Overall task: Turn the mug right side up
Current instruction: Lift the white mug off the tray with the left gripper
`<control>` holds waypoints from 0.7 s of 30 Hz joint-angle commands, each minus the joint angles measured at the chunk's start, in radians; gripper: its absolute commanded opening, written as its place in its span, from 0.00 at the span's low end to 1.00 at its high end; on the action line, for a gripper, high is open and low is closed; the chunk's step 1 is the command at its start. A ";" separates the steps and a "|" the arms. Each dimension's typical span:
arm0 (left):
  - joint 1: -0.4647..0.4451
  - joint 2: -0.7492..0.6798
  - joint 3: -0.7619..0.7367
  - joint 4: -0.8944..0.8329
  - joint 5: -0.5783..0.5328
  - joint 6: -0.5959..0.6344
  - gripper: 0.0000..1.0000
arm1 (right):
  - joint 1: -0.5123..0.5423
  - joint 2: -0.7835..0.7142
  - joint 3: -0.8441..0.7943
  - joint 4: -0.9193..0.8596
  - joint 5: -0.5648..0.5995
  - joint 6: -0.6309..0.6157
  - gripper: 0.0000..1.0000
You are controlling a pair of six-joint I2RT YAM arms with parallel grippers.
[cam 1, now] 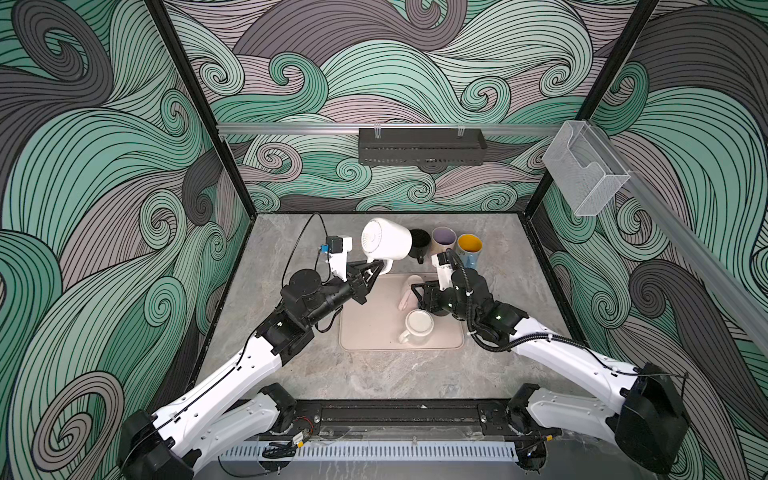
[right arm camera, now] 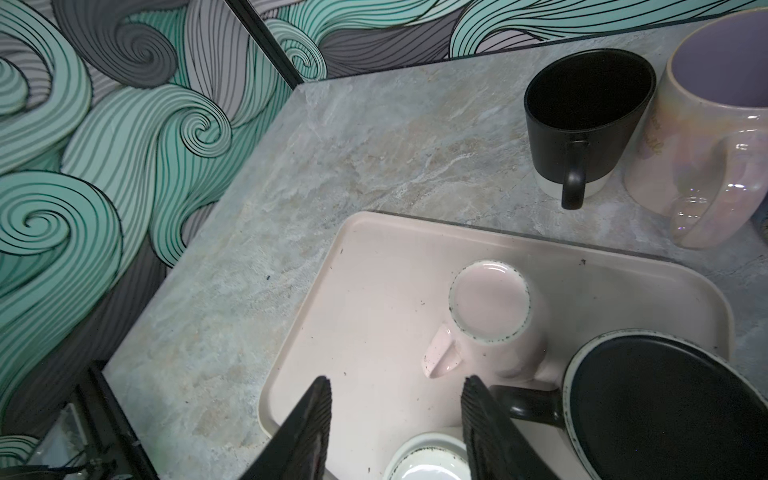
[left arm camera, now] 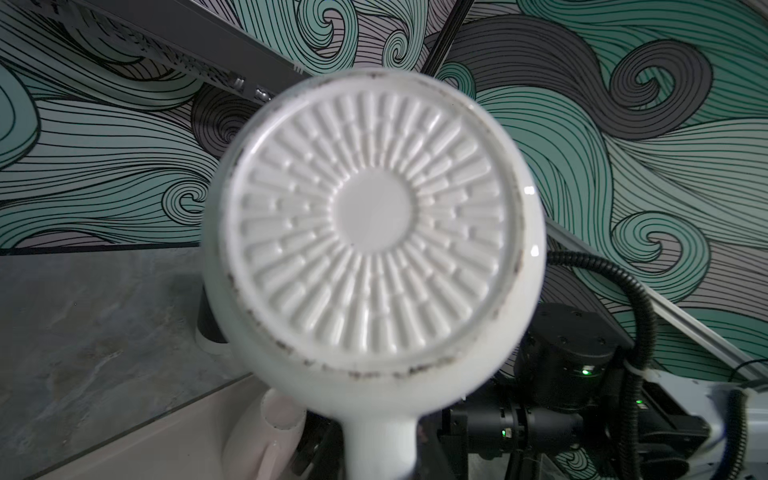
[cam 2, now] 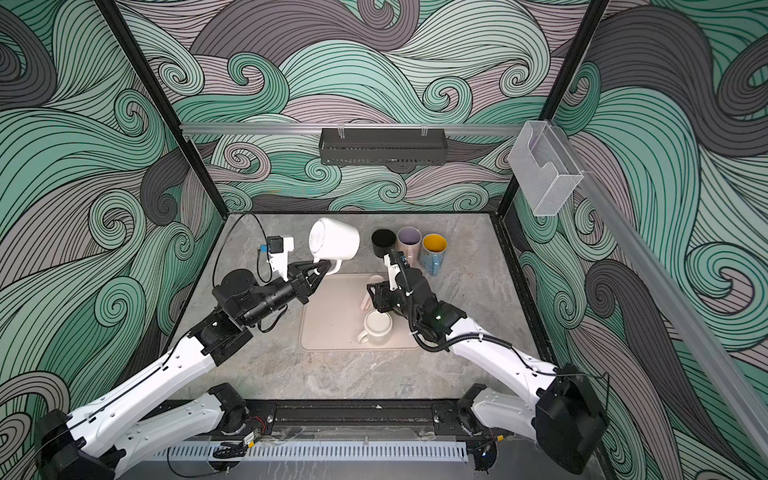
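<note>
Left wrist view is filled by the round, ribbed bottom of the white mug (left arm camera: pixel 374 224), and its handle is seen running down toward the camera. In both top views the white mug (cam 1: pixel 386 240) is seen lifted off the table (cam 1: pixel 291 374) and tipped on its side. Its bottom is turned to the left wall and its mouth to the row of mugs at the back. Its handle is pinched tight by the left gripper (cam 1: pixel 376 266). The mug is held near the far edge of the tray (cam 1: pixel 365 328). In a top view a small gap is seen between its rim and the upright black mug (cam 2: pixel 383 243), so they are not touching. A purple-lined mug (cam 2: pixel 409 241) and a yellow-lined mug (cam 2: pixel 434 247) are lined up beside that one. Bare table is seen to the left of the white mug.

The right gripper (right arm camera: pixel 395 386) is held low over the tray (right arm camera: pixel 374 291) with its jaws apart, and nothing is gripped. The upside-down pink mug (right arm camera: pixel 490 307) is seen just ahead of it. An upside-down black mug (right arm camera: pixel 665 407) is set close by one finger, and a cream mug (right arm camera: pixel 428 461) is seen close beside the jaws. The left part of the tray is bare.
</note>
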 commanded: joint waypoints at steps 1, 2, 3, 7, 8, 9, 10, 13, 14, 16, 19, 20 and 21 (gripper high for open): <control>0.025 -0.025 0.005 0.295 0.094 -0.118 0.00 | -0.031 -0.044 -0.037 0.152 -0.143 0.080 0.52; 0.032 -0.020 -0.008 0.338 0.106 -0.146 0.00 | -0.042 -0.058 -0.054 0.190 -0.176 0.094 0.52; 0.037 -0.014 -0.016 0.372 0.116 -0.168 0.00 | -0.049 -0.069 -0.064 0.221 -0.200 0.107 0.52; 0.055 0.017 -0.042 0.480 0.142 -0.246 0.00 | -0.074 -0.109 -0.108 0.367 -0.322 0.178 0.53; 0.058 0.028 -0.049 0.515 0.150 -0.267 0.00 | -0.076 -0.114 -0.113 0.400 -0.352 0.196 0.54; 0.061 0.040 -0.055 0.548 0.160 -0.284 0.00 | -0.076 -0.118 -0.115 0.430 -0.375 0.209 0.54; 0.064 0.054 -0.058 0.581 0.172 -0.300 0.00 | -0.077 -0.121 -0.120 0.463 -0.399 0.224 0.55; 0.071 0.088 -0.069 0.642 0.190 -0.343 0.00 | -0.077 -0.126 -0.143 0.572 -0.442 0.250 0.58; 0.074 0.100 -0.073 0.666 0.194 -0.358 0.00 | -0.076 -0.126 -0.148 0.593 -0.446 0.255 0.59; 0.079 0.124 -0.083 0.720 0.207 -0.382 0.00 | -0.076 -0.127 -0.155 0.625 -0.451 0.263 0.60; 0.082 0.154 -0.086 0.764 0.228 -0.409 0.00 | -0.077 -0.121 -0.148 0.664 -0.470 0.288 0.60; 0.081 0.159 -0.083 0.763 0.237 -0.412 0.00 | -0.076 -0.118 -0.144 0.672 -0.475 0.294 0.59; 0.081 0.166 -0.081 0.757 0.247 -0.418 0.00 | -0.076 -0.115 -0.138 0.680 -0.479 0.300 0.58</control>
